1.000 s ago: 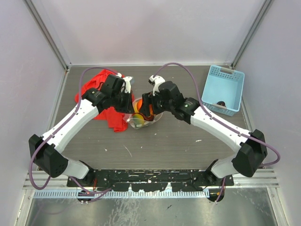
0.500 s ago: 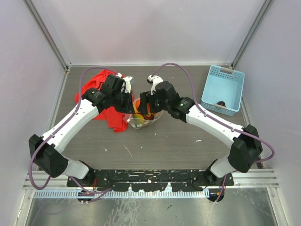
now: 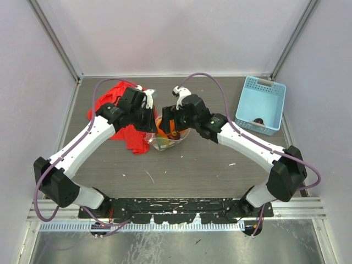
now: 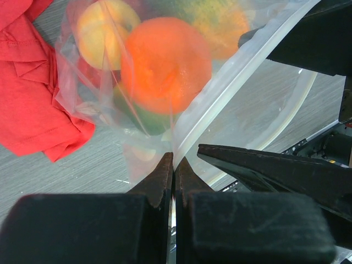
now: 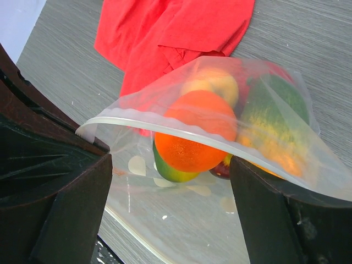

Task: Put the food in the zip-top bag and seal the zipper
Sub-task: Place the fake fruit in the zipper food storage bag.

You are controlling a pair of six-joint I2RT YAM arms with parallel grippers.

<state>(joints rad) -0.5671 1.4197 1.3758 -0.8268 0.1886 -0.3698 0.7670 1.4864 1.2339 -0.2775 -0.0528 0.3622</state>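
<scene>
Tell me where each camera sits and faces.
Top external: above and behind, facing down on the table; both arms show.
Left wrist: on that arm, facing the left claw shut on the zipper.
Right wrist: on that arm, facing the zip-top bag between the open right claw.
Shared: both wrist views show the orange fruit and red cloth.

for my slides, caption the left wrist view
Left gripper pinching the bag at its zipper, food inside, red cloth alongside.

Clear zip-top bag, centre of the overhead frame, holds the food: orange, yellow and green pieces bunched together. Its whitish zipper gapes unsealed.
</scene>
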